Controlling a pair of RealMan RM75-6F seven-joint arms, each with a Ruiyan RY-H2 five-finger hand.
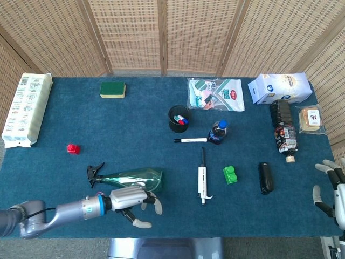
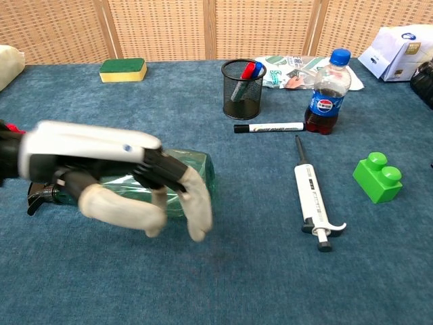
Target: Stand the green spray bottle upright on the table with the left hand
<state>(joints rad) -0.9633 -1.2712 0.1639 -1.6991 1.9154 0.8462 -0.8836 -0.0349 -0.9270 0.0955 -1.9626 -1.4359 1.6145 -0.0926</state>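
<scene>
The green spray bottle [image 1: 132, 178] lies on its side on the blue table, black nozzle [image 1: 94, 174] pointing left and wide base to the right. In the chest view only part of the spray bottle [image 2: 200, 170] shows behind my hand. My left hand [image 1: 131, 200] hovers just in front of the bottle's base, nearer the table's front edge, fingers spread and holding nothing. It fills the left of the chest view as the left hand [image 2: 118, 179]. My right hand [image 1: 333, 186] stays open at the far right edge.
A red block [image 1: 72, 148] sits left of the bottle. A white pipette [image 1: 202, 181], green block [image 1: 230, 175] and black case [image 1: 264, 178] lie to the right. A pen cup [image 1: 178, 118], marker [image 1: 190, 140] and cola bottle [image 1: 218, 131] stand mid-table.
</scene>
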